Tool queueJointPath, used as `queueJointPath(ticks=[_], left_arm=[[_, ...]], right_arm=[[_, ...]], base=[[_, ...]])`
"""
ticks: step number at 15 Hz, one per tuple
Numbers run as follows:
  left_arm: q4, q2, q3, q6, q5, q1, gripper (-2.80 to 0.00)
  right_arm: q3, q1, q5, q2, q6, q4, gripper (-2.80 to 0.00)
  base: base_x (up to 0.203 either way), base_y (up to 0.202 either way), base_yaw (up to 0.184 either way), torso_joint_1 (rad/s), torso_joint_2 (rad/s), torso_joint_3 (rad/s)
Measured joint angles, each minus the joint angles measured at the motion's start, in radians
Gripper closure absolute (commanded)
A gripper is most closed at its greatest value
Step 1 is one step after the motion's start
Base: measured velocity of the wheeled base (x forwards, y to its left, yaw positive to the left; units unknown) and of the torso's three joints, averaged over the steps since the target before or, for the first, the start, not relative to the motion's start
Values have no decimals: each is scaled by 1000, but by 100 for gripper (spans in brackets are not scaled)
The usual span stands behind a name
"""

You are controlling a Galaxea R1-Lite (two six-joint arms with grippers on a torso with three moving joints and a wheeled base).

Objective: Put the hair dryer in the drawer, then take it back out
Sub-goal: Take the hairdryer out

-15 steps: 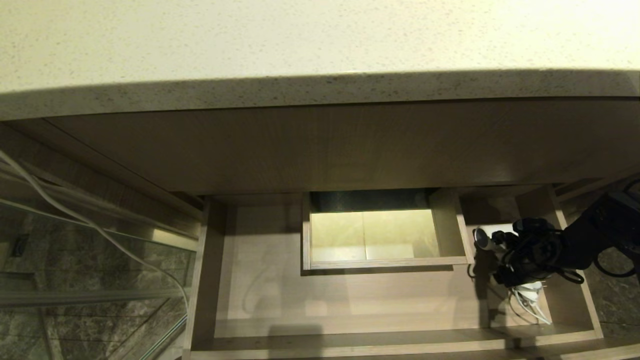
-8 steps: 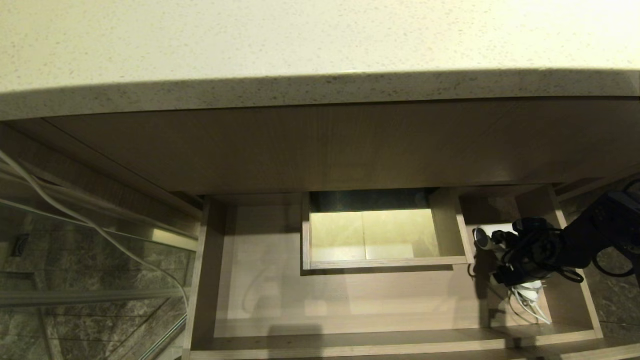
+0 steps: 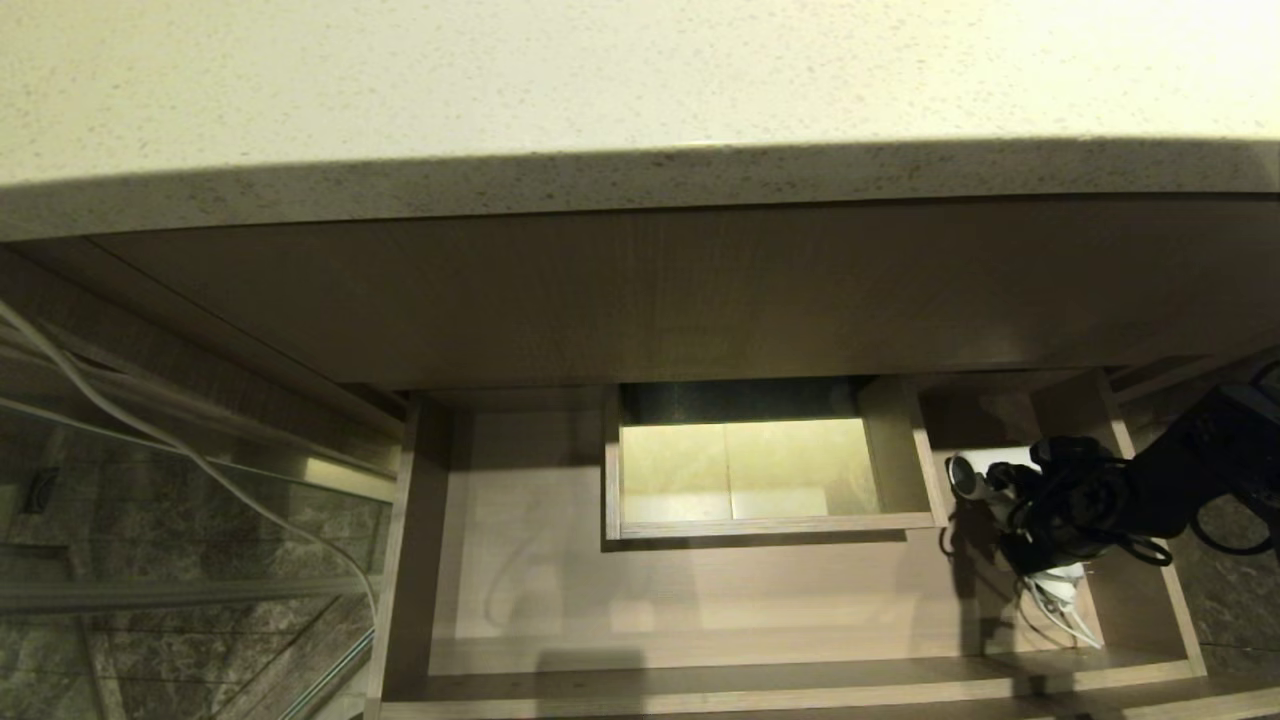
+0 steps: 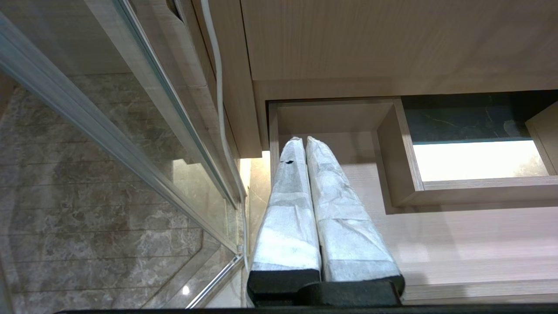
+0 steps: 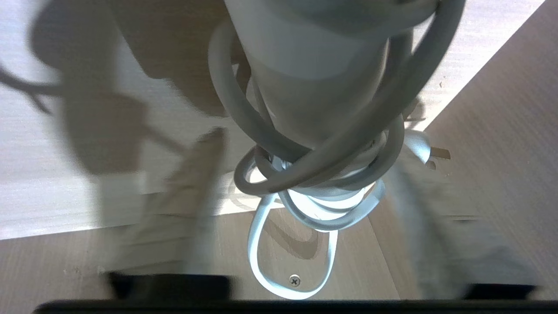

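The low front face of the drawer (image 3: 700, 690) is nearest, and the drawer is pulled well out. The left hand (image 4: 305, 139) is parked above the drawer's left end, its 2 wrapped fingers pressed together and holding nothing.

Further in, the hair dryer (image 3: 985, 470) lies at the right end of the drawer, on the floor just beside the right wall. Its dark mouth points toward the boxed notch (image 3: 760, 470), and its handle trails back toward the front. The right hand (image 3: 1045, 510) is down over it. In the right wrist view, its 2 fingers (image 5: 205, 183) stand apart, 1 on each side of the handle, and do not look clamped on it.

The dryer's shell is probably smooth, hard plastic, rigid and fairly light, with most of the weight in the fat barrel. The cord (image 5: 305, 174) is wound loosely round the handle in several soft turns. One loop hangs free and the plug (image 5: 420, 148) sticks out at the side.

The handle looks like the best place to grip, close under the barrel where the shell shows bare. Squeezing the cord turns alone could let them slide and the dryer tip nose-down. On lifting, the loose loop could snag on the drawer wall.

Behind the notch rises the vanity panel (image 3: 650, 300), and above it the pale speckled bench (image 3: 600, 80).
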State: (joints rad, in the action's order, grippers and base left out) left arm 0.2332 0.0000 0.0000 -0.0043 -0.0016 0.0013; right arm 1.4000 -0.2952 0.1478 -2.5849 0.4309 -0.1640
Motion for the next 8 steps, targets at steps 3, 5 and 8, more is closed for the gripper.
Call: queueJointPath(ticks=[3, 5, 8], left_arm=[[0, 0, 0, 0, 0, 0, 0], [0, 0, 0, 0, 0, 0, 0], [0, 0, 0, 0, 0, 0, 0]], right_arm=[[-2, -4, -1, 0, 1, 4, 0], [-3, -2, -2, 1, 0, 5, 0], [-4, -3, 3, 2, -2, 0, 0]], base=[[0, 0, 0, 0, 0, 0], [0, 0, 0, 0, 0, 0], [0, 0, 0, 0, 0, 0]])
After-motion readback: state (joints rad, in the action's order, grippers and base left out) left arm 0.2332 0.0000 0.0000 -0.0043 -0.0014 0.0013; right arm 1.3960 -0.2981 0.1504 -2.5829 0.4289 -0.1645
